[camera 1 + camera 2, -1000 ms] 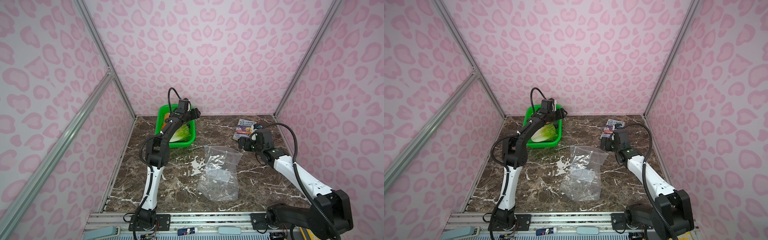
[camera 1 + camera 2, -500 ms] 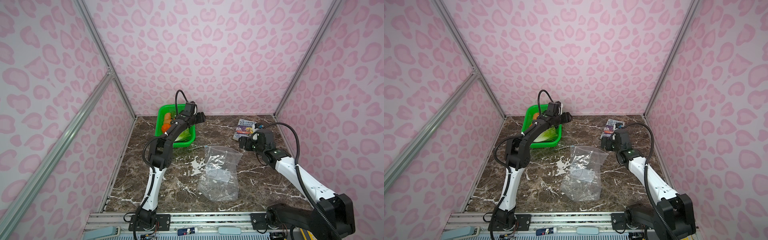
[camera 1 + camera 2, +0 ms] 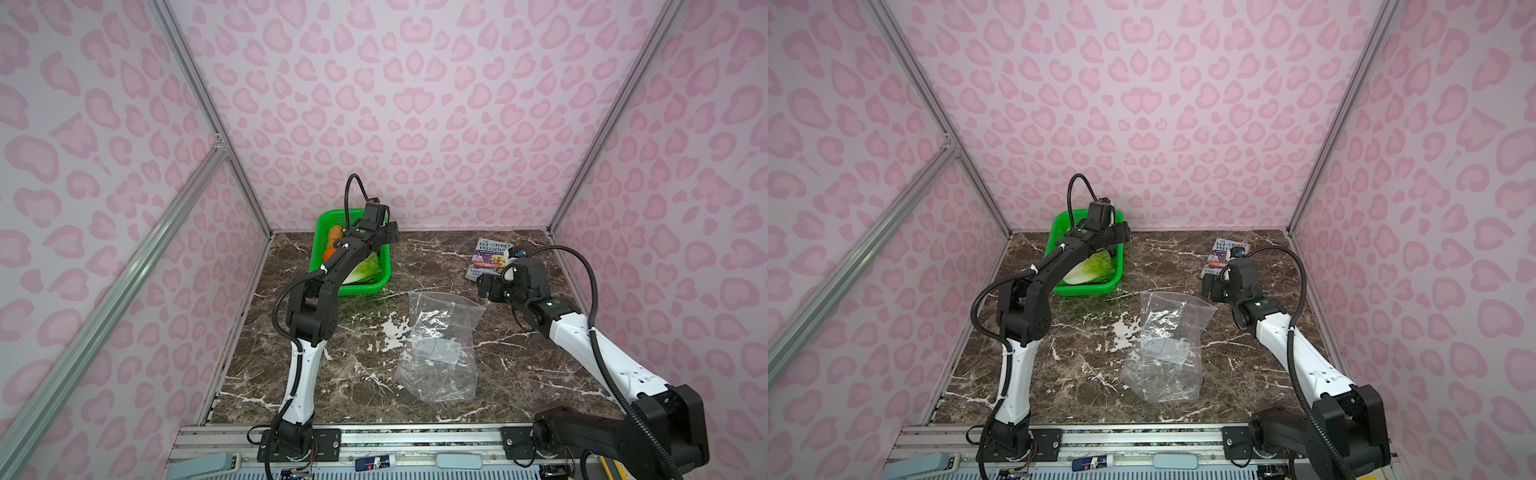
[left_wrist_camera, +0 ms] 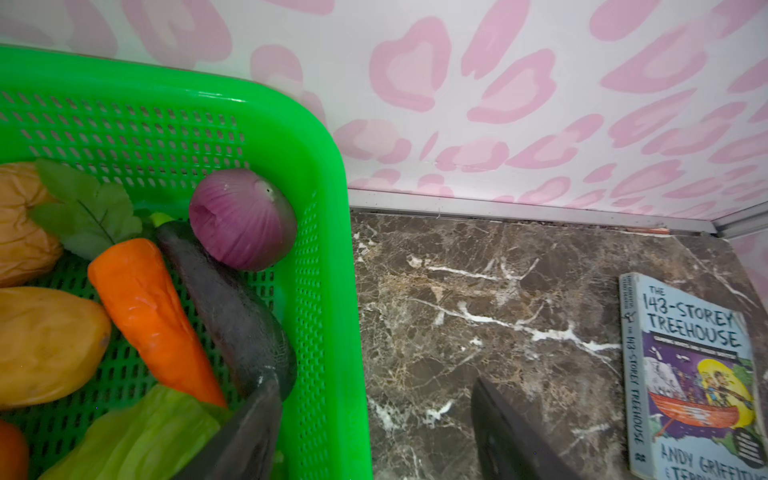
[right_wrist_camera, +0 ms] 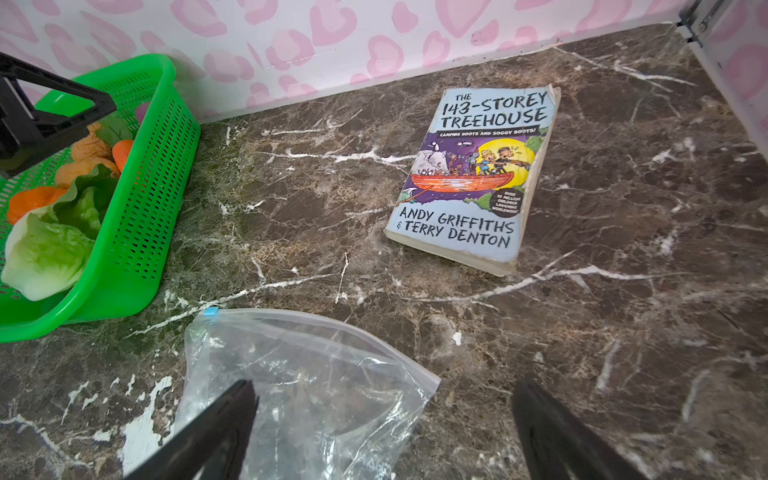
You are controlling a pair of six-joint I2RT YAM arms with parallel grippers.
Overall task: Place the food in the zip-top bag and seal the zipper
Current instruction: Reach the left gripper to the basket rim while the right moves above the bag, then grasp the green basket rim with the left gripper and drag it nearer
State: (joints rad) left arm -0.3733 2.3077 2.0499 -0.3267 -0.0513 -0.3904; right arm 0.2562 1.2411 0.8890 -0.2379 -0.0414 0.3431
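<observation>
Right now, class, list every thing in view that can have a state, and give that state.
zip-top bag, lying flat, empty, mouth looks unsealed.
green basket, upright, loaded.
food, all in the green basket, none bagged.
book, closed, cover up.
left gripper, open, empty, over the green basket's edge.
right gripper, open, empty, above the zip-top bag.

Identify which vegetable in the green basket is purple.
The onion: round, purple, against the green basket wall beside the near-black eggplant. The carrot is orange, the potato tan, the cabbage pale green.
</observation>
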